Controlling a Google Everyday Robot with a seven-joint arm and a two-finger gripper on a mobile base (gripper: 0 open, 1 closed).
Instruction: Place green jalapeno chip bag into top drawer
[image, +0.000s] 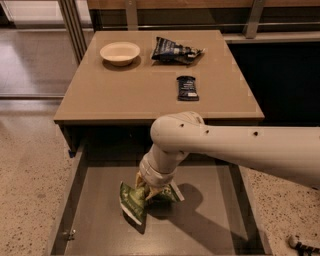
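Note:
The green jalapeno chip bag (134, 201) is crinkled and is held by its middle inside the open top drawer (210, 220), left of the middle. My gripper (148, 189) reaches down from the white arm and is shut on the bag's middle. The bag's low white end touches or nearly touches the drawer bottom.
On the tan table (120, 90) behind the drawer are a white bowl (120, 52), a dark blue-black chip bag (175, 50) and a small dark bar wrapper (187, 88). The white arm (240, 147) spans the drawer's right half. Speckled floor lies on both sides.

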